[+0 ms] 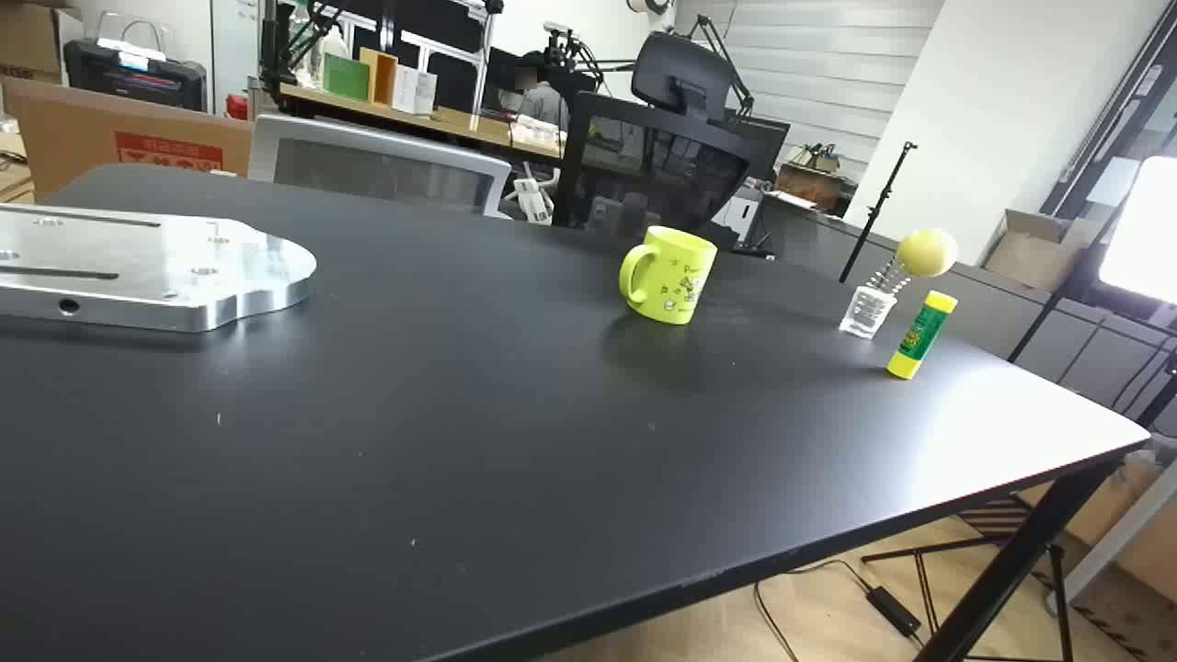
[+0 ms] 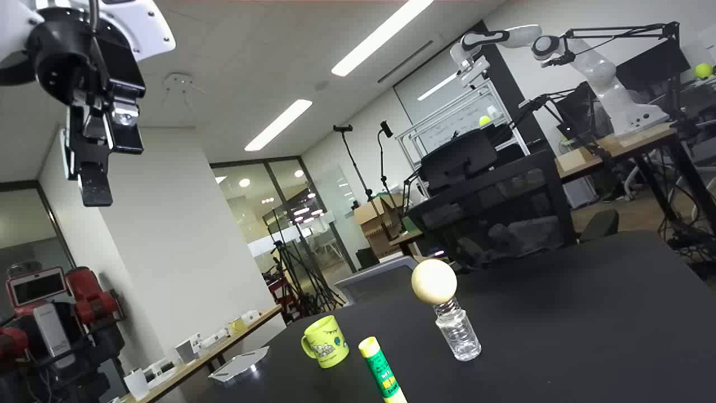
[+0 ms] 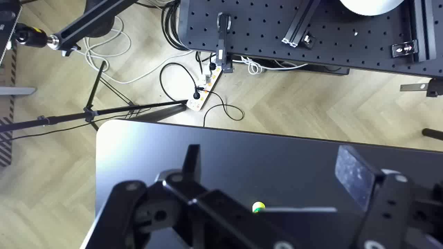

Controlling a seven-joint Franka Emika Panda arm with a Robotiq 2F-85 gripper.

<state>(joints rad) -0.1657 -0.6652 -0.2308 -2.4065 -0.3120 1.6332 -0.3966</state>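
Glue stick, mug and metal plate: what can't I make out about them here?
Glue stick: wrist view, mostly hidden behind the gripper.
Mug: inside bottom hidden by its own wall, both exterior views.
Metal plate: one end cut off by the picture's left edge in an exterior view.

Black table [image 1: 441, 478], lower frame in exterior view; black mesh office chair [image 1: 667, 156], upper centre; white slatted blind [image 1: 828, 64], upper right; white light panel [image 1: 1140, 230], right edge. Grey ceiling [image 2: 268, 56] with long white strip lights [image 2: 382, 37], top centre in exterior view; dark-framed glass partition [image 2: 260, 207], left of centre. Pale herringbone wood floor [image 3: 311, 100], mid wrist view.
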